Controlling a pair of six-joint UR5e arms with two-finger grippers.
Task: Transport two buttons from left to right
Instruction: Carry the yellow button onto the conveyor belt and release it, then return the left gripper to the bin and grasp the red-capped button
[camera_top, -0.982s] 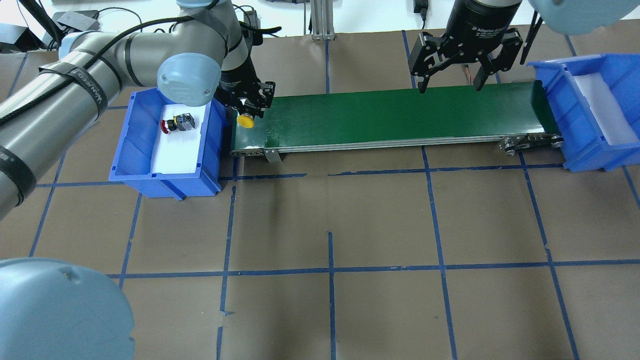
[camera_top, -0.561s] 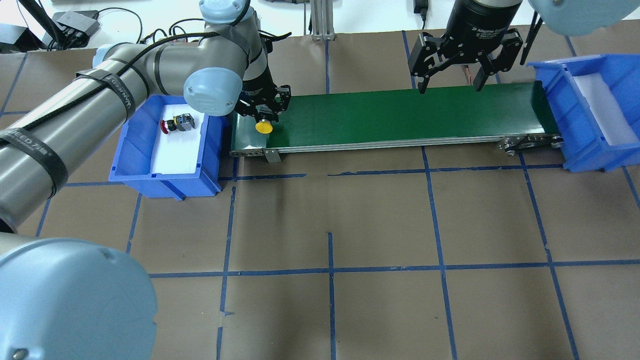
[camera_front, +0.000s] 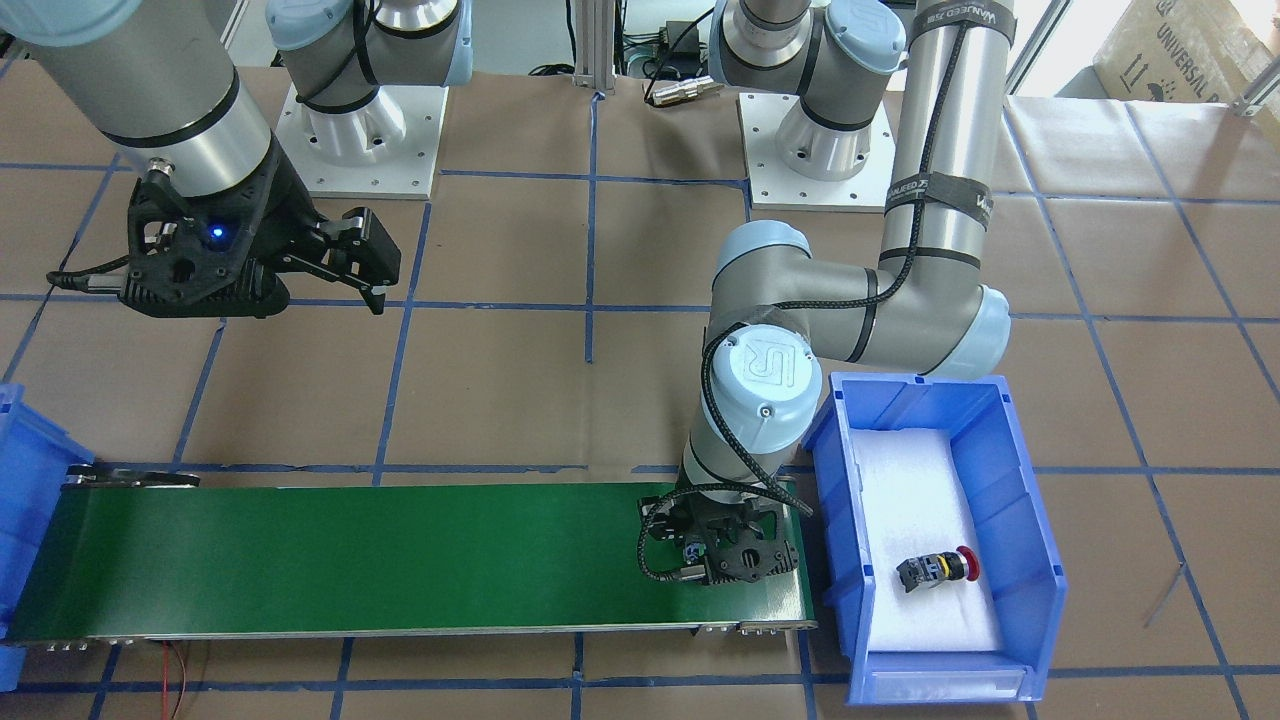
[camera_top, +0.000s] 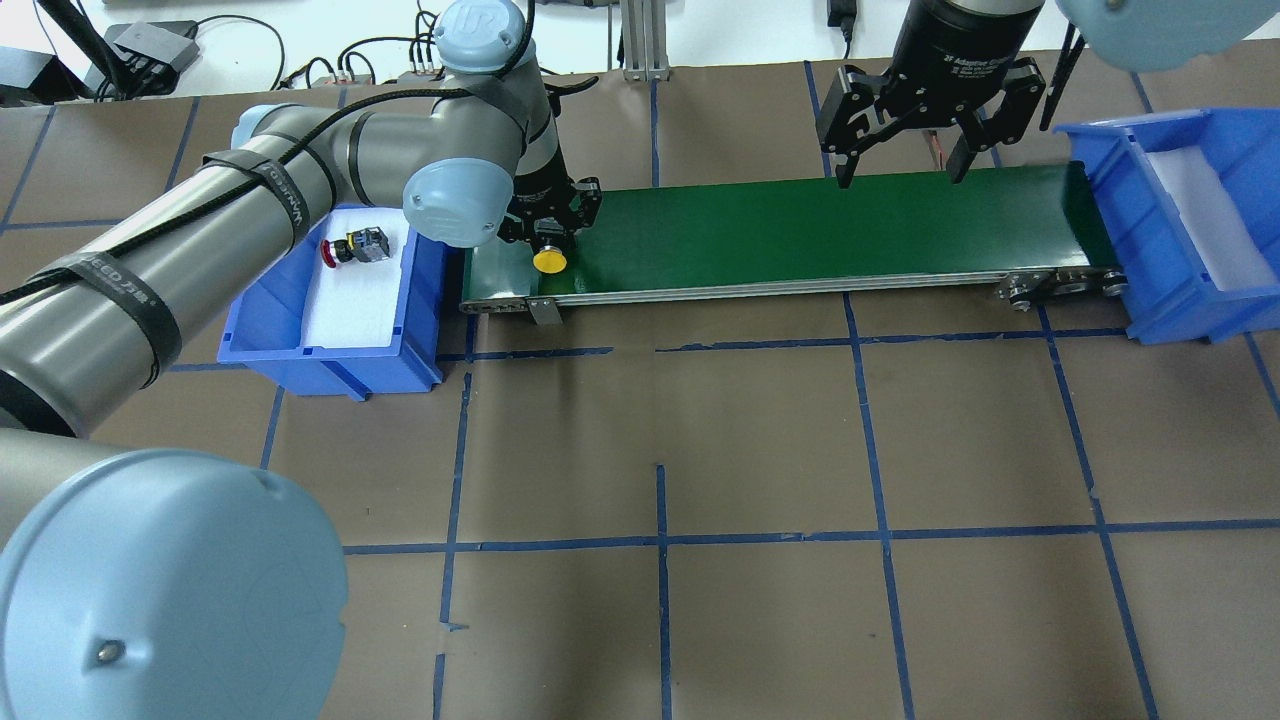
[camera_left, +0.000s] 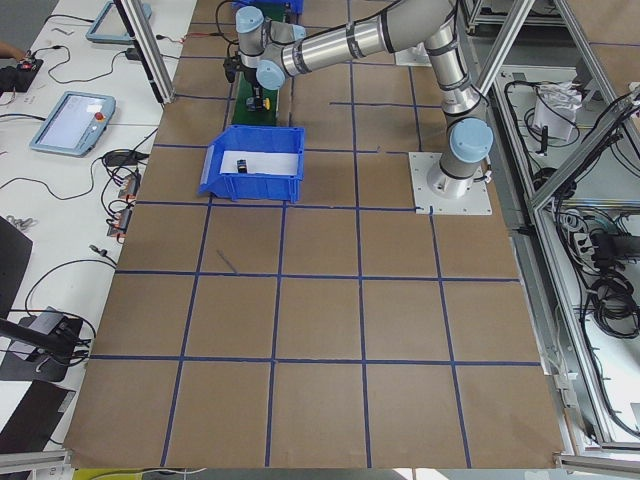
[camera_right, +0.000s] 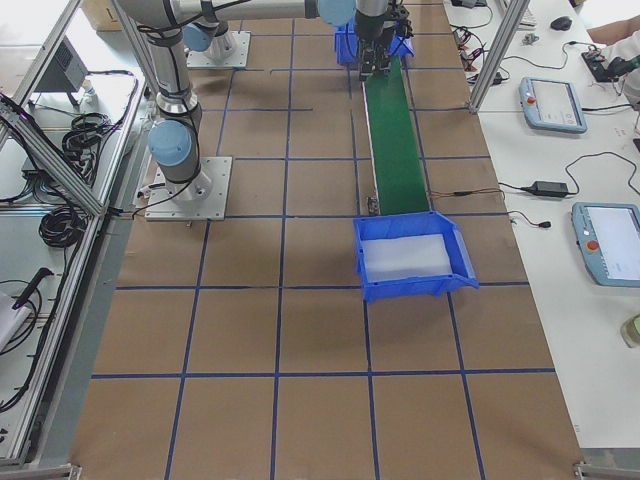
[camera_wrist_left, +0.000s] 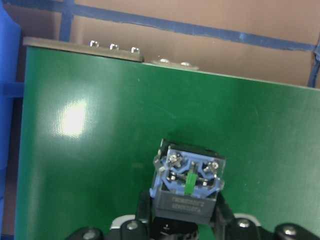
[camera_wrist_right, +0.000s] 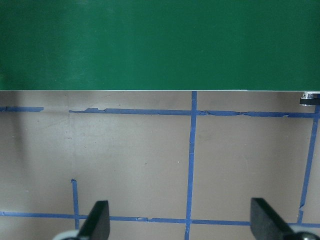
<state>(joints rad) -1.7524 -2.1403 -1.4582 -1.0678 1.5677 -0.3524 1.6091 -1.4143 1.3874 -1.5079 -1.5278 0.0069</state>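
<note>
**Operator:** Yellow button (camera_top: 549, 261) is held cap-sideways, long axis roughly level, in my left gripper (camera_top: 548, 240), which is pinching its contact block over the belt's (camera_top: 800, 235) left end.

**Desk:** And the rest?

**Operator:** Red button (camera_top: 340, 250) is lying in the left bin (camera_top: 330, 355). The right gripper (camera_top: 900, 175) is hovering spread toward the belt's right end. My wrist camera is showing only terminals, and the overhead only the cap.

I see bright, even overhead light in every view, with only soft shadows on the worktop (camera_top: 760, 440). In my left wrist view a white glare patch sits on the green belt (camera_wrist_left: 100, 175) at nine o'clock. The bin liner (camera_top: 350, 295) at nine o'clock overhead blows out flat white.
</note>
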